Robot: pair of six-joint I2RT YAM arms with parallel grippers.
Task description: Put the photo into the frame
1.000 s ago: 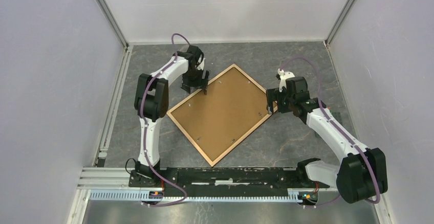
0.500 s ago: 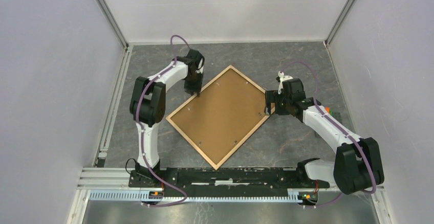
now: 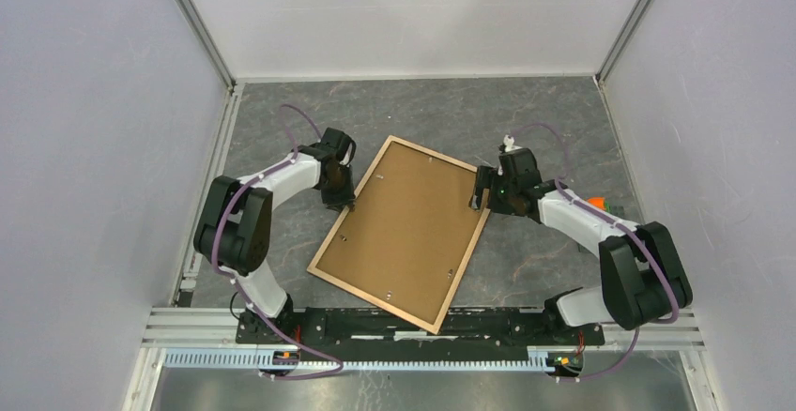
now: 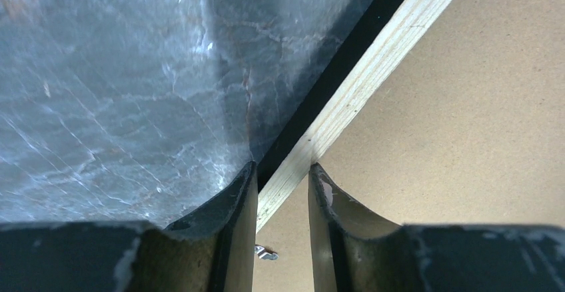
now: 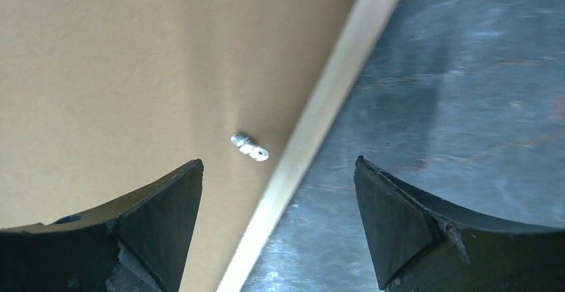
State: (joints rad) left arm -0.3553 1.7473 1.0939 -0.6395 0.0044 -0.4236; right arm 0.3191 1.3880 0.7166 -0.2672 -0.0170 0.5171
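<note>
Although the frame [image 4: 390,59] lies back-up on the surface [image 3: 526,111], long axis far to near, only the left tool [image 4: 282,167] grips it, pinched narrow on the left rail; the right tool [image 5: 278,161] gapes wide astride the right rail, empty (no photo in view).

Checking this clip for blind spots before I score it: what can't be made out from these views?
The photo: in no view; the backing board fills the frame, so anything beneath it is hidden.
The right tool: whether its fingertips touch anything; top view, its wrist covers them; right wrist view is blurred.
The orange item: top view, mostly behind the right arm.
</note>
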